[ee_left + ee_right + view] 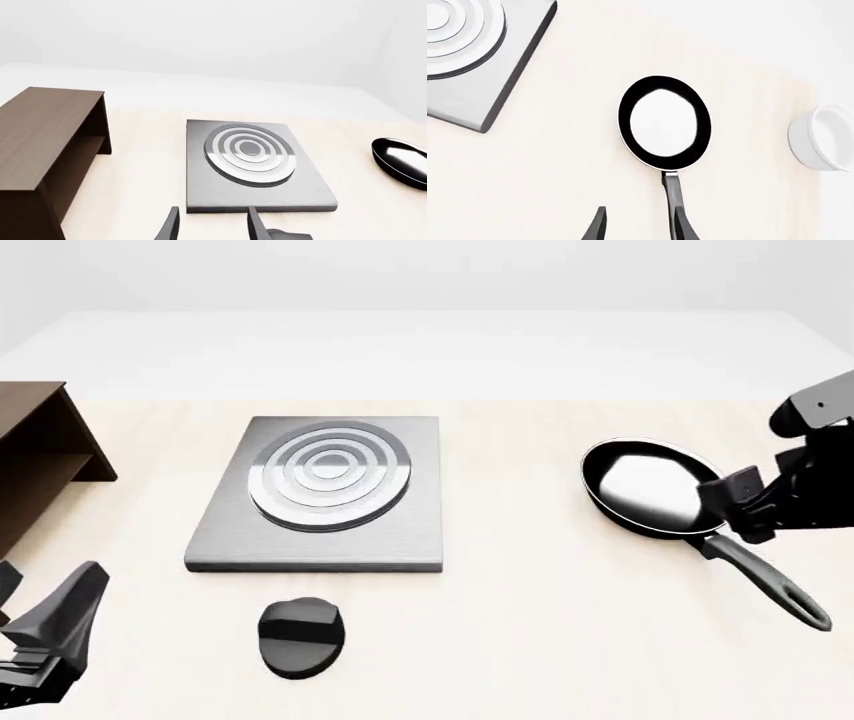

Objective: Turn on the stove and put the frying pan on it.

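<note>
The stove (320,495) is a flat grey plate with silver burner rings, left of the table's middle; it also shows in the left wrist view (250,160). Its black oval knob (303,637) lies apart, just in front of it. The frying pan (651,488) sits on the table at the right, its long handle (767,585) pointing toward the front right. My right gripper (738,502) hovers open over the handle's root; in the right wrist view the handle (672,200) lies between the fingers, close to one of them. My left gripper (60,625) is open and empty at the front left.
A brown wooden shelf (40,455) stands at the left edge, beside the stove. A white bowl (824,137) sits beyond the pan in the right wrist view. The pan's rim (403,160) shows in the left wrist view.
</note>
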